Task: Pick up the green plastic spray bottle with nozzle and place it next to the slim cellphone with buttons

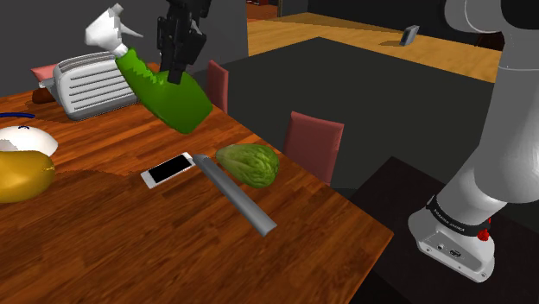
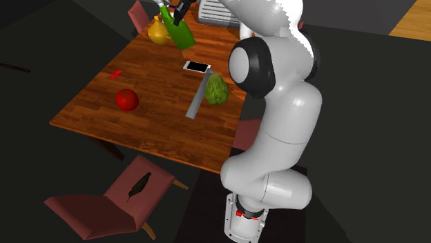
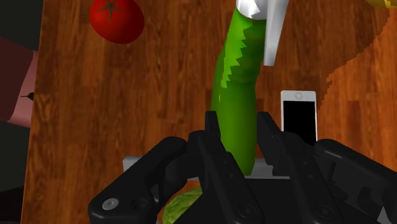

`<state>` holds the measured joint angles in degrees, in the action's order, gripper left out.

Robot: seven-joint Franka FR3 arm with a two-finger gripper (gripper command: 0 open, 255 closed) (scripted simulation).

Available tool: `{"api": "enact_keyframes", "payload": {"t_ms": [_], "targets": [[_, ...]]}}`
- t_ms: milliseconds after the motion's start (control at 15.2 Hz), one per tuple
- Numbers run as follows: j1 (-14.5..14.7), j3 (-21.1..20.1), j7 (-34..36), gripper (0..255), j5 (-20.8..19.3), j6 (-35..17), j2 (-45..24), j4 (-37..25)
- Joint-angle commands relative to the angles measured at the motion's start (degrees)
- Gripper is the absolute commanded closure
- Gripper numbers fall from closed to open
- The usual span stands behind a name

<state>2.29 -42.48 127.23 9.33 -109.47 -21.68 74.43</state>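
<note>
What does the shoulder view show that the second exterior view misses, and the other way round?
Shoulder view, not the other: a white domed object at its left edge and a small grey thing on the far light-wood floor. Second exterior view, not the shoulder: a red tomato, a small red scrap and a chair holding a dark object. Both: the black gripper clasping the tilted green spray bottle above the wooden table, with the phone, lettuce and grey bar lying on it.
</note>
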Motion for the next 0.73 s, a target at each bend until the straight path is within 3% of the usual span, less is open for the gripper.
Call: {"api": "enact_keyframes", "payload": {"t_ms": [0,660], "targets": [[-0.2,0.1,-0.5,255,0.1,-1.4,0.0,1.4],[-1.8,-0.1,-3.4,255,1.8,-8.9,0.9,10.4]]}}
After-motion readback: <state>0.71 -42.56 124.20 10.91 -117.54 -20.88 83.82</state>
